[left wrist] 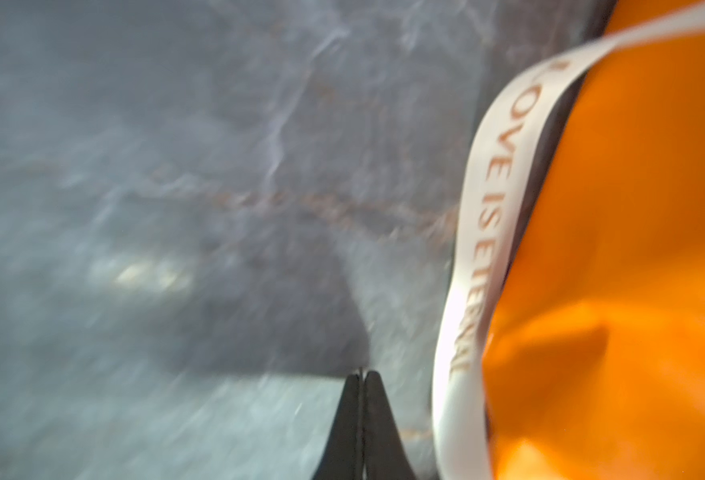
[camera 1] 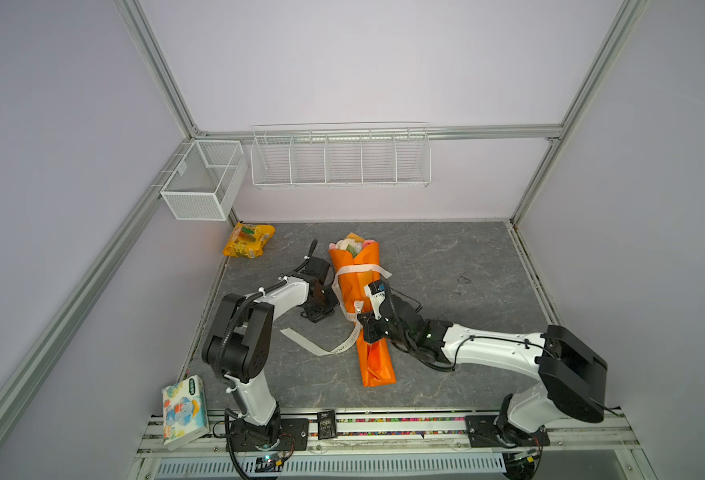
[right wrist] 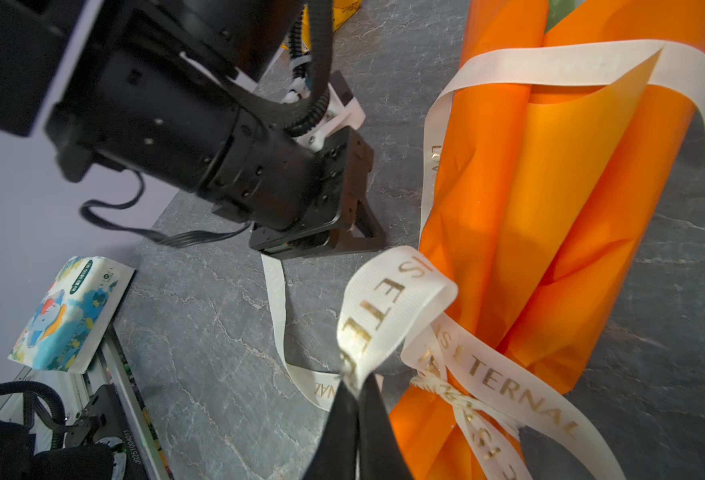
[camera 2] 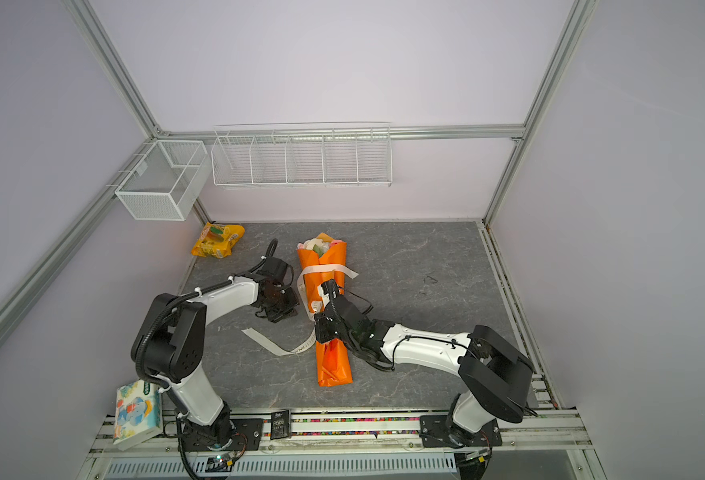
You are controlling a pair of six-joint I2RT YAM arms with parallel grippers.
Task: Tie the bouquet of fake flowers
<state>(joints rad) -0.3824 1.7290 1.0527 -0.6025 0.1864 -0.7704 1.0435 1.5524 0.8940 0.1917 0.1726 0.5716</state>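
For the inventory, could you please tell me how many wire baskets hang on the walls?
2: a mesh basket on the left wall near the corner, and a long divided rack on the back wall. None seems hidden.

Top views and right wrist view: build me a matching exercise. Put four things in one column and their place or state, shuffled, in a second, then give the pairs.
Column one
1. bouquet
2. snack packet
3. tissue pack
4. right pincer

Column two
A. shut on the ribbon
B. front left corner, on the rail
C. lying in the middle of the table
D. back left corner of the table

Pairs: 1-C, 2-D, 3-B, 4-A
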